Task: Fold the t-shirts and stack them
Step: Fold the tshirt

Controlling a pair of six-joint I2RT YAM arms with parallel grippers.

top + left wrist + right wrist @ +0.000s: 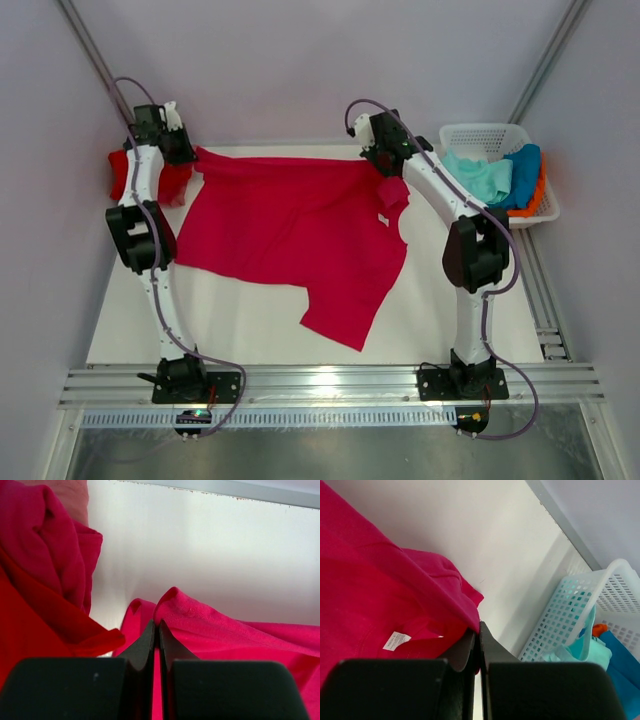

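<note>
The crimson-pink t-shirt was lying spread across the middle of the white table, kinda crooked, with one sleeve trailing toward the near edge. My left gripper was up above the table at the shirt's far left corner. Its jaws were pressed together with a little peak of that pink cloth pinched at the tips. My right gripper was at the far right side by the collar, jaws squeezed closed on the fabric edge there too. The small white tag sat face up just to the near side of it. A red t-shirt was bunched at the far left of the table, right beside my left arm and touching the pink one's corner. Off to the far right, the white lattice basket had a mint-green tee, a blue tee and an orange tee stuffed in it, well apart from the one I had hold of.
</note>
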